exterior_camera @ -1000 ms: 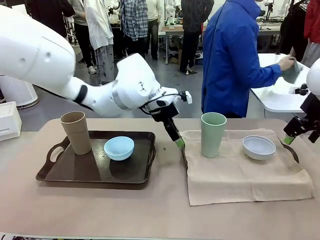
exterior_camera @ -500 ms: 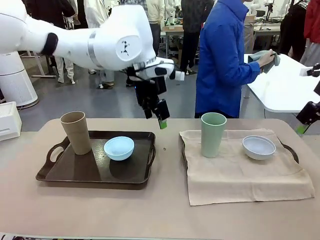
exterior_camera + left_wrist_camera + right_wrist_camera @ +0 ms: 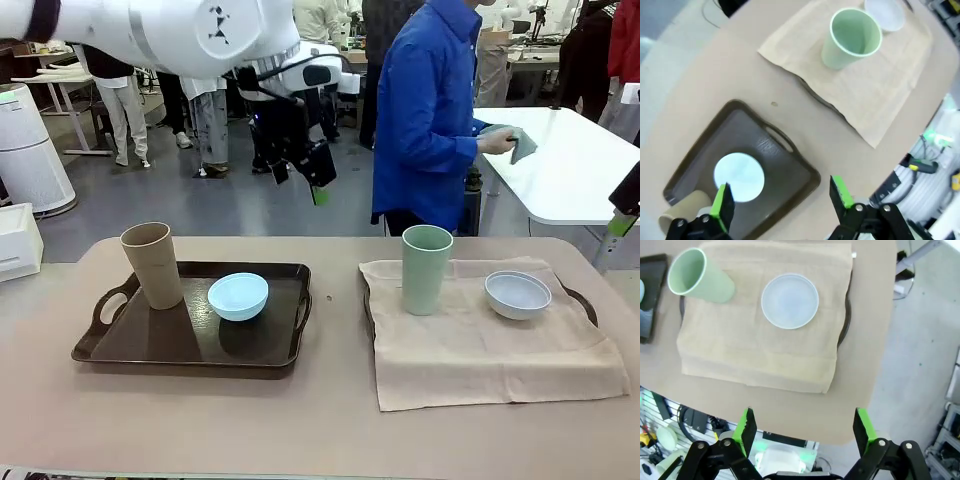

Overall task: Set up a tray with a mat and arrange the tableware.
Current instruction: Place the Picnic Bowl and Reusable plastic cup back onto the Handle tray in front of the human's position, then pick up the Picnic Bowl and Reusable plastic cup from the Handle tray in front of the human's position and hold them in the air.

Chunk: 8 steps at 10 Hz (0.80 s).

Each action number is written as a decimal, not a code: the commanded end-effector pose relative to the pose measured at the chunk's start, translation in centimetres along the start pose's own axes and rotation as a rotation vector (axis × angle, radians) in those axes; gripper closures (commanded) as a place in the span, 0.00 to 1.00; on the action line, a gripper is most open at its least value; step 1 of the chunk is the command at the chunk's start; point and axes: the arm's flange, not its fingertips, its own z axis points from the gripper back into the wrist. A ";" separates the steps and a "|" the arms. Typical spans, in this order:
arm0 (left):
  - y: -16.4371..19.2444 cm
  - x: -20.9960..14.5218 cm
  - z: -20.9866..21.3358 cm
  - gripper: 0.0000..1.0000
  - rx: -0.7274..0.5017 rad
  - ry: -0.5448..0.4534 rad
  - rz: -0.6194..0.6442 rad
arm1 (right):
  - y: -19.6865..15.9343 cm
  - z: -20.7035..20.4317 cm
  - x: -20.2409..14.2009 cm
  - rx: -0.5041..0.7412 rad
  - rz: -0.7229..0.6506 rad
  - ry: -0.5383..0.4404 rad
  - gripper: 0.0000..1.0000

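One green tumbler (image 3: pixel 427 268); well below left end effector (image 3: pixel 305 180); jaws apart

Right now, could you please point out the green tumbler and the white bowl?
green tumbler (image 3: pixel 427 275), front view, middle of its outer wall.
white bowl (image 3: pixel 518 293), front view, inside of the bowl.

Counted two tumblers, tan tumbler (image 3: pixel 152 265) and pale green tumbler (image 3: pixel 427 269); two bowls, light blue bowl (image 3: pixel 238 296) and white bowl (image 3: pixel 517 294); two trays, bare tray (image 3: pixel 150 340) and covered tray (image 3: pixel 588 303); one mat (image 3: pixel 480 350).
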 end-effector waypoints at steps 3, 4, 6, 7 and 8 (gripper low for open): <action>0.3 0.4 -1.4 0.00 -0.028 0.008 -0.005 | -0.4 -0.6 -0.1 0.002 -0.006 0.011 0.00; 0.3 0.4 -1.4 0.00 -0.028 0.008 -0.005 | -0.4 -0.6 -0.1 0.002 -0.006 0.011 0.00; 0.3 0.4 -1.4 0.00 -0.028 0.008 -0.005 | -0.4 -0.6 -0.1 0.002 -0.006 0.011 0.00; 0.3 0.4 -1.4 0.00 -0.028 0.008 -0.005 | -0.4 -0.6 -0.1 0.002 -0.006 0.011 0.00; 0.3 0.4 -1.4 0.00 -0.028 0.008 -0.005 | -0.4 -0.6 -0.1 0.002 -0.006 0.011 0.00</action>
